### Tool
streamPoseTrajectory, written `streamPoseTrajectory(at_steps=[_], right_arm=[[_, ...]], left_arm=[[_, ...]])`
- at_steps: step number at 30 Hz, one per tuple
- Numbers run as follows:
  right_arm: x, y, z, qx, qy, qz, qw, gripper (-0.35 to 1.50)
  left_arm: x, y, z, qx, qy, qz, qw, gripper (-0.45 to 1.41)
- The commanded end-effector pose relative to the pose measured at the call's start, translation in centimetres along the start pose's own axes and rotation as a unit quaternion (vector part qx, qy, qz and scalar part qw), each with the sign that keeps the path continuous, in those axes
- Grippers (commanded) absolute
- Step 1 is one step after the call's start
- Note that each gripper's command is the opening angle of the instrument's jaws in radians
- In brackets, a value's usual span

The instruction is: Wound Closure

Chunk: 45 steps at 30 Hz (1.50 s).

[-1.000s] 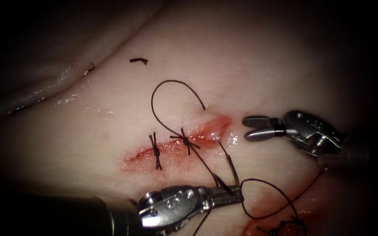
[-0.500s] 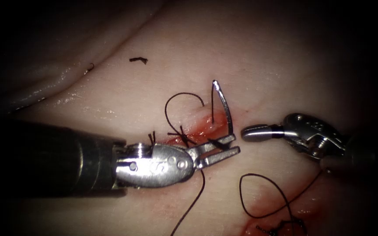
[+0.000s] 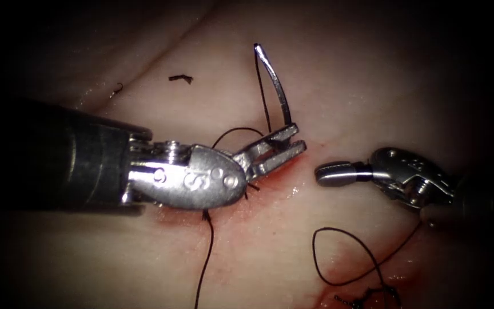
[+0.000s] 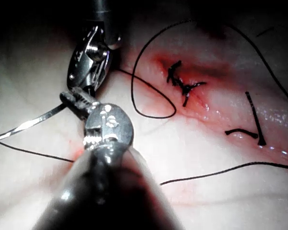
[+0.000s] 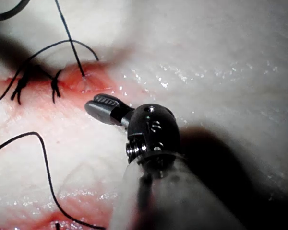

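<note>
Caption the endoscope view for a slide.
Left gripper holds the needle clear above the tissue, thread trailing; right gripper shut, empty.

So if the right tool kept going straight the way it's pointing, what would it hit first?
Probably the left tool, whose jaws hold the needle clear of the tissue. The right tool holds nothing and points left toward it; depth is unclear.

The curved steel needle (image 3: 275, 86) stood clear of the tissue (image 3: 373, 86) above the cut (image 3: 281, 183), gripped near one end, the other end raised, dark thread (image 3: 264, 97) trailing down to the cut.
</note>
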Motion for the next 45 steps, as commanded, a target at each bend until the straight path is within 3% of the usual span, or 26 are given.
streamPoseTrajectory(at_steps=[1,3,6,7,10,14,19,22,32,45], right_arm=[[0.0,0.01,0.08,-0.003,0.004,0.024,1.0,0.45],[0.05,0.0,0.06,-0.009,0.008,0.06,0.998,0.61],[0.17,-0.02,0.02,-0.017,0.009,0.103,0.994,1.03],[0.2,-0.03,0.01,-0.017,0.009,0.112,0.994,1.08],[0.34,-0.06,-0.02,-0.017,0.009,0.124,0.992,0.99],[0.51,-0.09,-0.03,-0.02,0.009,0.168,0.986,0.72],[0.57,-0.15,0.08,-0.036,0.011,0.239,0.97,1.03],[0.56,-0.19,0.15,-0.038,0.007,0.242,0.969,1.09],[0.61,-0.15,0.37,-0.047,0.012,0.247,0.968,1.13],[0.66,-0.1,0.57,-0.077,0.0,0.246,0.966,1.14]], left_arm=[[-0.04,0.06,0.05,-0.002,0.002,0.002,1.0,-0.45],[-0.05,0.09,0.05,-0.001,0.002,0.024,1.0,-0.45],[-0.11,0.2,0.06,-0.004,-0.008,0.067,0.998,-0.45],[-0.14,0.24,0.06,-0.006,-0.017,0.08,0.997,-0.45],[-0.28,0.41,0.09,-0.014,-0.043,0.105,0.993,-0.45],[-0.48,0.61,0.15,-0.02,-0.072,0.139,0.987,-0.45],[-0.64,0.75,0.27,-0.014,-0.101,0.198,0.975,-0.45],[-0.66,0.78,0.31,-0.011,-0.107,0.222,0.969,-0.45],[-0.61,0.85,0.34,-0.005,-0.124,0.279,0.952,-0.45],[-0.59,0.87,0.36,0.0,-0.124,0.284,0.951,-0.45]])
